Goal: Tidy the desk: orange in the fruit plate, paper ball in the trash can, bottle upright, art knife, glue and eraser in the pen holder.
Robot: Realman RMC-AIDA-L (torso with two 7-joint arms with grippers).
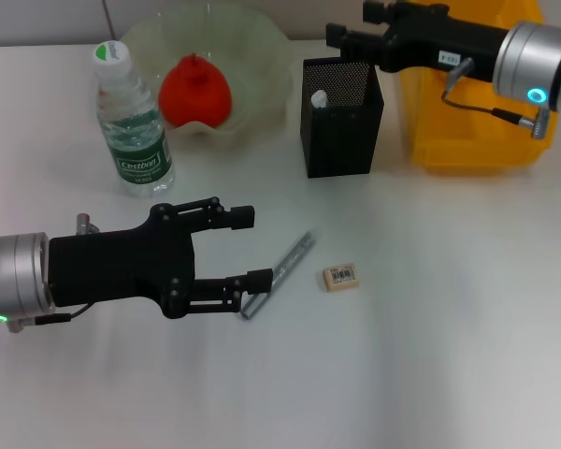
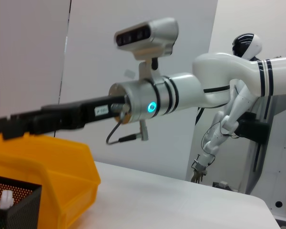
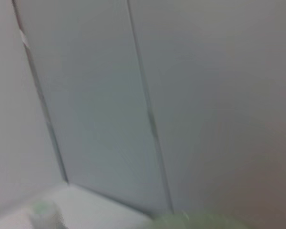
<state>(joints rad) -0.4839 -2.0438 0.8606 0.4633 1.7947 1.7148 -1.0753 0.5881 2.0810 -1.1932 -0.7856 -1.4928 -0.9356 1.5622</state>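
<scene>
Desk mostly sorted already: orange (image 1: pixel 194 91) sitting in the fruit plate (image 1: pixel 262 47) at the far side, bottle (image 1: pixel 133 122) standing upright just left of it, something white poking out of the mesh pen holder (image 1: pixel 341 117) (glue, probably, hard to be sure). Yellow trash bin (image 1: pixel 467 131) to the right of the holder, far right; no paper ball visible on the table.

Still loose: art knife (image 1: pixel 285 271) lying diagonally mid-table, eraser (image 1: pixel 341 277) flat just to its right, not touching it.

Left gripper (image 1: pixel 251 248) held level well above the table, fingers (image 1: pixel 259 279) spread wide apart, nothing between them, near finger well above the knife. Holding still, not lining up for the knife grab.

Right gripper (image 1: pixel 341 36) moving above the pen holder and the bin edge at the far right; half open and still opening.

Stuff that could go sideways:
- Knife is thin and flat on the table, and the fingers are still well above it; closing near its end could pivot it or let it droop and slip out.
- A nudge from the near finger could roll it toward the eraser.
- Holder opening is narrow and the other arm is moving over it (collision risk on the drop).
</scene>
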